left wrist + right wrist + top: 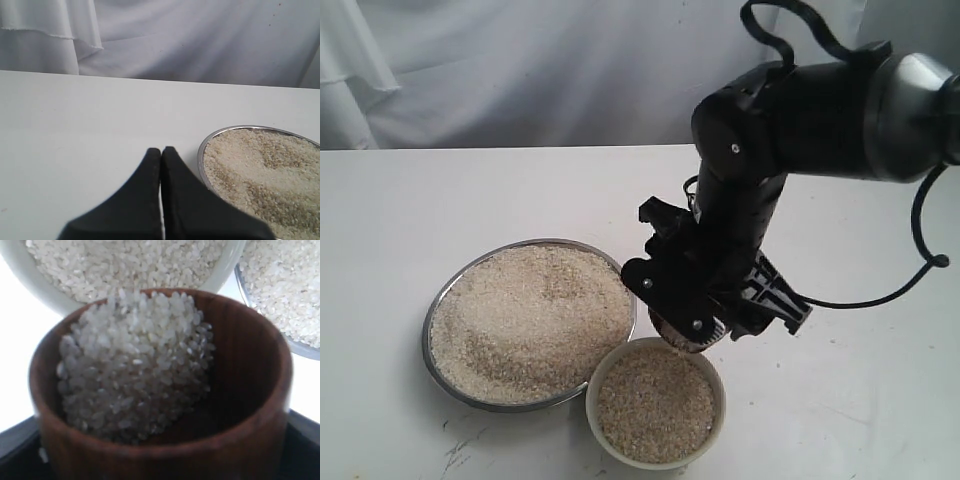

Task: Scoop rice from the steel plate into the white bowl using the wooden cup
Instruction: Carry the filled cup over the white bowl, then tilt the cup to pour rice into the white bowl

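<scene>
Right claw (pixel 703 318) clasps the wooden cup (pixel 240 390), tilted over the white bowl (pixel 596 398).

1. Table (pixel 400 200) left of and behind plate (pixel 426 335): bare, wide passage.
2. Plate and bowl (pixel 591 398) sit rim to rim; no gap shows between them.
3. Right arm (pixel 750 180) reaches in from upper right. Right gripper (pixel 692 318), clamped on cup (pixel 682 340), hangs over bowl's far rim and blocks approach from behind and right.
4. Plate open from above; bowl's near half open too.
5. Cable (pixel 923 262) loops through the air right of the arm.
6. Left gripper (pixel 161 156), jaws together, raised off to the side of plate; table ahead bare up to curtain (pixel 200 40).
</scene>
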Controlling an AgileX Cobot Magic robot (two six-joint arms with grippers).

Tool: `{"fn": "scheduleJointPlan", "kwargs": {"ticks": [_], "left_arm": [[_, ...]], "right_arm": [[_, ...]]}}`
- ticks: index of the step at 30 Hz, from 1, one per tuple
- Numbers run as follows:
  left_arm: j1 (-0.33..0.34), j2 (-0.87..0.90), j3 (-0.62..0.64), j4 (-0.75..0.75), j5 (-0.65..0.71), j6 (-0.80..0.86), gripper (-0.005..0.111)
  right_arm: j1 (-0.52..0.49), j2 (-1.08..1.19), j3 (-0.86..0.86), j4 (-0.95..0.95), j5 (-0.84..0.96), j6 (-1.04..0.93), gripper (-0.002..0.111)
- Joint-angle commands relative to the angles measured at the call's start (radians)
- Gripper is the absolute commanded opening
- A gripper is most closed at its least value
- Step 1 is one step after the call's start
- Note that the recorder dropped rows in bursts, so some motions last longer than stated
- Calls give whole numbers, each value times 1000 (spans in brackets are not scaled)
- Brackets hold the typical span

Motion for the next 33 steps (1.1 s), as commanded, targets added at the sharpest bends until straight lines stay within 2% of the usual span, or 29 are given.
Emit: {"fn": "scheduleJointPlan", "kwargs": {"ticks": [1, 18, 33], "left_arm": [[-2, -5, 5, -1, -6, -3, 0], [-2, -5, 5, -1, -6, -3, 0], [-2, -5, 5, -1, -6, -3, 0]], "right_arm": [[44, -16, 12, -97, -64, 103, 0], [221, -14, 97, -538, -94, 418, 0], [322, -14, 97, -635, -10, 469, 0]]}}
